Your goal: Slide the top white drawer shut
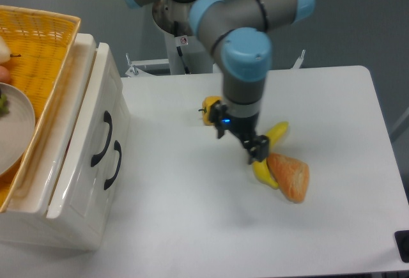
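Your one fixed camera looks down on the white bench [192, 227]. The top white drawer [96, 108] sits at the left edge in the white cabinet [77, 220], its front panel facing right with a curved black handle [102, 139]. That front looks close to flush with the lower drawer front [96, 195], whose own black handle [114, 164] is just below and right of it. I can't tell from this angle whether the top one is fully shut.

A yellow wicker basket [41, 54] rests on top of the cabinet with a white plate [16, 128] in it.

The gripper [238, 140] hangs over mid-bench, well apart from the drawer, and empty. Its fingers [258, 151] are spread wide, one tip over the banana [271, 139]. A bread piece [289, 174] touches the banana's lower end. A small orange-yellow item [209, 108] shows just left of the wrist, mostly hidden.
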Robot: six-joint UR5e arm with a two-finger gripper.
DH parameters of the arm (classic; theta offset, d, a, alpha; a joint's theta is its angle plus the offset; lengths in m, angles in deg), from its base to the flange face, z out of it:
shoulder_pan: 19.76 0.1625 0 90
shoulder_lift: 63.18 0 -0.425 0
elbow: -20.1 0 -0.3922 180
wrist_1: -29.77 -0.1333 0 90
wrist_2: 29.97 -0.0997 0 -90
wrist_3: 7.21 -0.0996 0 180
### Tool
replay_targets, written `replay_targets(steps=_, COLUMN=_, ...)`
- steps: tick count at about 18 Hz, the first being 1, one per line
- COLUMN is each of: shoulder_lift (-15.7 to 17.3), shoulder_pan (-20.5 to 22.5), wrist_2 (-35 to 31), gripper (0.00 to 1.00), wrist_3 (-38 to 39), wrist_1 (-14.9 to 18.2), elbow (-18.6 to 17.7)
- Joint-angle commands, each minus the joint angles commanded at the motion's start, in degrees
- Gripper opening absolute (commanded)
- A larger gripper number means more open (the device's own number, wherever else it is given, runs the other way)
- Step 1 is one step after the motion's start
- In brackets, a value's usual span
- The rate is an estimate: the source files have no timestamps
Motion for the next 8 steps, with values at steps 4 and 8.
replay_targets(steps=4, shoulder_lift=0.2, shoulder_pan=0.5, wrist_2=0.0, gripper=1.00, wrist_3=-1.7, wrist_1=-0.2, elbow=0.1)
replay_targets(steps=8, shoulder_lift=0.2, shoulder_pan=0.6, wrist_2=0.2, gripper=1.00, wrist_3=-1.7, wrist_1=-0.2, elbow=0.0)
